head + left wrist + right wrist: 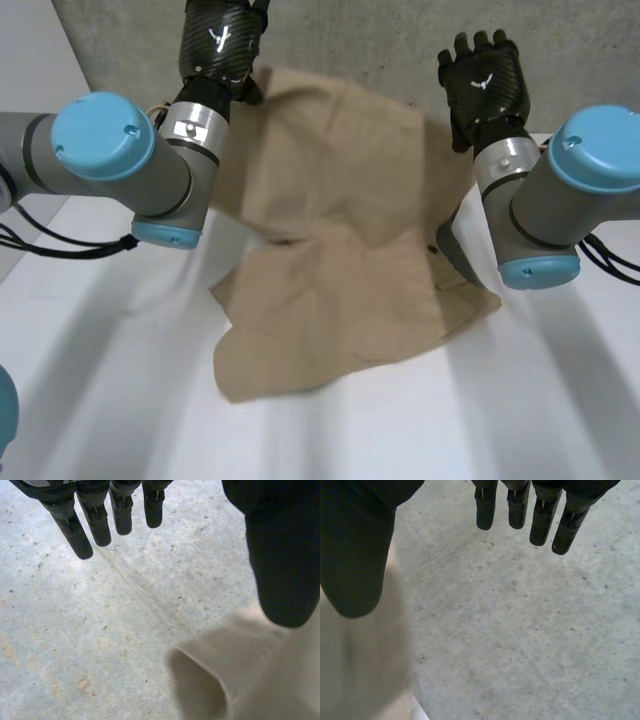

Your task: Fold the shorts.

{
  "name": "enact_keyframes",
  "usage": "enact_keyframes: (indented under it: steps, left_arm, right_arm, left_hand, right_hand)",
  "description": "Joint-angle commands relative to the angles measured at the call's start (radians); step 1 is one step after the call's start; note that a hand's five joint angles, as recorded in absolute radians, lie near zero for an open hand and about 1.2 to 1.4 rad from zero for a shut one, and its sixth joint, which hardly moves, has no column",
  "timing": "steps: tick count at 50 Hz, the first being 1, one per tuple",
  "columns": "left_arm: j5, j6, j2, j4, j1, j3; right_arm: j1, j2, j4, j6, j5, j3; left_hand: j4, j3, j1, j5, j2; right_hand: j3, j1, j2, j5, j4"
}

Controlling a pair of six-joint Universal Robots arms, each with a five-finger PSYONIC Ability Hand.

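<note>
Shorts [340, 250] — tan and rumpled — are settling onto the white table [400, 430], the far part still in the air, the near hem crooked. The right arm hides part of their right edge. At the far corners, the left hand [220, 45] and right hand [482, 80] hover with fingers straight (grasping nothing). Grey concrete [380, 40] lies beyond.

The place reads as a robotics lab or test bay, shown by the robot's grey left arm [100, 150] and right arm [585, 175] with light-blue caps reaching over a plain white table [420, 425] beside bare, speckled grey concrete [370, 40]
</note>
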State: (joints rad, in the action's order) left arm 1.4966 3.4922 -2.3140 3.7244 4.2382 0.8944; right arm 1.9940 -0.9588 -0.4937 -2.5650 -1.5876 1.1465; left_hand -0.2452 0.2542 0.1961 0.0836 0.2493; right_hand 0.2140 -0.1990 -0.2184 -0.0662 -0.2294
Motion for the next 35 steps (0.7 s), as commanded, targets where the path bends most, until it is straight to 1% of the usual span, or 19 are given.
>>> enact_keyframes:
  steps: [1, 4, 6, 11, 14, 18, 19, 21, 22, 26, 27, 29, 32, 33, 35]
  left_arm:
    - [0.008, -0.001, 0.004, -0.009, 0.008, 0.069]
    - [0.028, -0.001, 0.011, -0.012, 0.005, 0.112]
    - [0.045, -0.002, 0.048, -0.027, 0.005, 0.170]
    - [0.057, -0.002, 0.172, -0.096, 0.000, 0.331]
    - [0.060, -0.010, 0.264, -0.158, -0.011, 0.452]
    - [0.063, -0.015, 0.386, -0.236, -0.029, 0.606]
    - [0.066, -0.018, 0.428, -0.259, -0.043, 0.665]
    - [0.071, -0.025, 0.468, -0.276, -0.060, 0.722]
    - [0.077, -0.032, 0.488, -0.284, -0.069, 0.748]
    - [0.137, -0.088, 0.583, -0.308, -0.118, 0.889]
    - [0.149, -0.104, 0.594, -0.311, -0.126, 0.909]
    - [0.183, -0.151, 0.611, -0.326, -0.144, 0.955]
    - [0.203, -0.196, 0.613, -0.360, -0.165, 0.988]
    - [0.209, -0.226, 0.608, -0.391, -0.182, 1.001]
    - [0.211, -0.257, 0.604, -0.428, -0.198, 1.012]
  right_arm:
    - [0.000, -0.026, 0.081, -0.010, 0.017, 0.053]
    - [-0.004, -0.063, 0.102, -0.011, 0.017, 0.088]
    - [-0.011, -0.101, 0.121, -0.011, 0.020, 0.134]
    - [-0.015, -0.181, 0.190, -0.007, 0.029, 0.225]
    - [-0.026, -0.215, 0.271, -0.009, 0.052, 0.275]
    - [-0.076, -0.253, 0.374, -0.009, 0.119, 0.340]
    - [-0.093, -0.277, 0.412, -0.009, 0.153, 0.363]
    - [-0.112, -0.299, 0.449, -0.007, 0.191, 0.386]
    - [-0.132, -0.311, 0.481, -0.007, 0.225, 0.409]
    - [-0.193, -0.319, 0.520, 0.000, 0.296, 0.465]
    - [-0.204, -0.319, 0.520, 0.002, 0.307, 0.476]
    - [-0.231, -0.319, 0.518, 0.003, 0.343, 0.504]
    - [-0.250, -0.317, 0.517, 0.008, 0.385, 0.524]
    - [-0.257, -0.308, 0.514, 0.011, 0.415, 0.533]
    - [-0.262, -0.298, 0.508, 0.017, 0.440, 0.538]
  left_hand:
    - [0.071, -0.080, -0.022, -0.084, -0.075]
    - [0.071, -0.080, -0.022, -0.084, -0.075]
    - [0.071, -0.080, -0.022, -0.084, -0.075]
    - [0.067, -0.076, -0.018, -0.080, -0.071]
    - [0.064, -0.073, -0.015, -0.077, -0.068]
    - [0.058, -0.067, -0.009, -0.071, -0.062]
    - [0.026, -0.035, 0.023, -0.039, -0.030]
    - [-0.001, -0.009, 0.050, -0.012, -0.004]
    - [-0.015, 0.006, 0.064, 0.002, 0.011]
    - [-0.173, 0.164, 0.222, 0.160, 0.169]
    - [-0.194, 0.185, 0.243, 0.181, 0.190]
    - [-0.270, 0.261, 0.319, 0.257, 0.266]
    - [-0.318, 0.309, 0.367, 0.305, 0.314]
    - [-0.350, 0.341, 0.399, 0.337, 0.346]
    - [-0.400, 0.391, 0.449, 0.387, 0.396]
  right_hand:
    - [-0.039, 0.024, 0.044, 0.066, 0.055]
    - [-0.039, 0.024, 0.044, 0.066, 0.055]
    - [-0.039, 0.024, 0.044, 0.066, 0.055]
    - [-0.039, 0.024, 0.044, 0.066, 0.055]
    - [-0.039, 0.024, 0.044, 0.066, 0.055]
    - [-0.039, 0.024, 0.044, 0.066, 0.055]
    - [-0.039, 0.024, 0.044, 0.066, 0.055]
    - [-0.039, 0.024, 0.044, 0.066, 0.055]
    - [-0.039, 0.024, 0.044, 0.066, 0.055]
    - [-0.039, 0.024, 0.044, 0.066, 0.055]
    - [-0.038, 0.023, 0.043, 0.065, 0.054]
    - [0.061, -0.076, -0.057, -0.035, -0.046]
    - [0.079, -0.094, -0.075, -0.053, -0.064]
    - [0.103, -0.118, -0.098, -0.076, -0.087]
    - [0.167, -0.182, -0.163, -0.140, -0.152]
